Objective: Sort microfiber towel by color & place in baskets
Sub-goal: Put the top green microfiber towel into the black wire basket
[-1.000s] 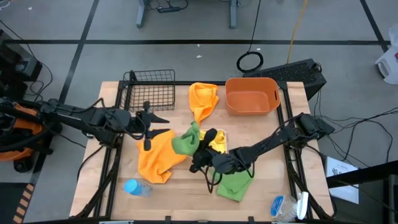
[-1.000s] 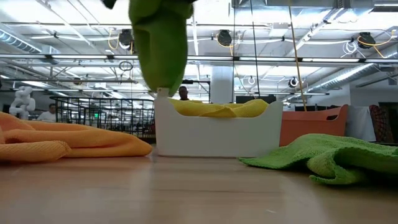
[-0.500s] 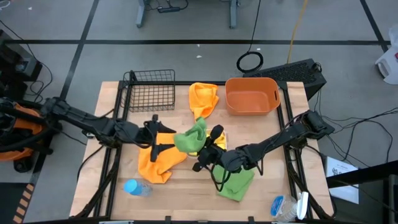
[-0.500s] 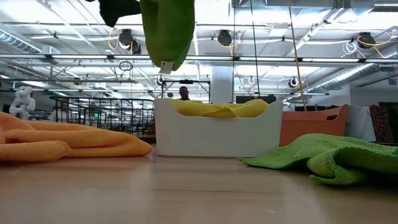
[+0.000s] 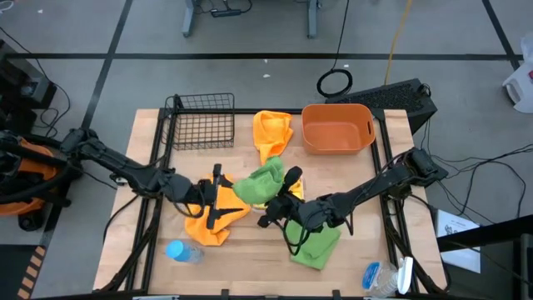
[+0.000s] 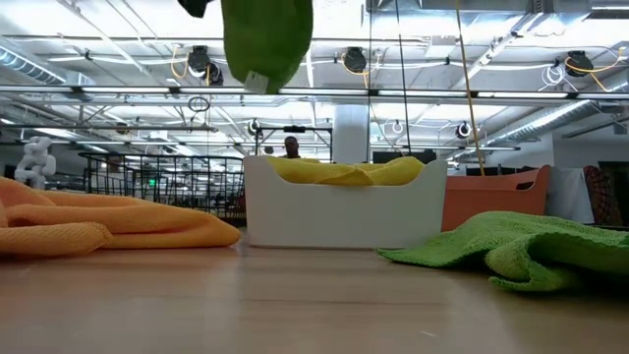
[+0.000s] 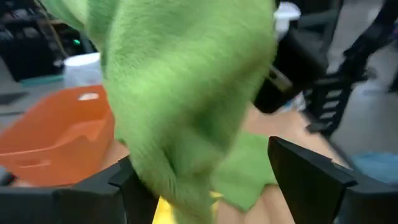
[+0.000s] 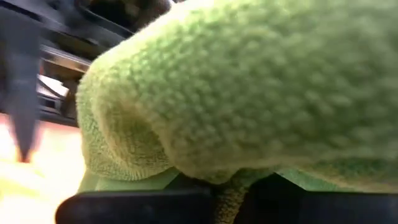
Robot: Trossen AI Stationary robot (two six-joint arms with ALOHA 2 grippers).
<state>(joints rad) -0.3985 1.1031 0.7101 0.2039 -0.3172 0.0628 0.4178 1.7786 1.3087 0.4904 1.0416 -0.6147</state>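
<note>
The right pincer (image 5: 268, 215), clenched on the green towel (image 5: 260, 181), has hoisted it higher as the left pincer (image 5: 218, 193) closes in, seemingly for a handover.

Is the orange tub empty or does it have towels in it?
Empty. From above, the orange tub shows only its bare bottom. The nearest orange towel lies on the table beside it, not inside.
</note>
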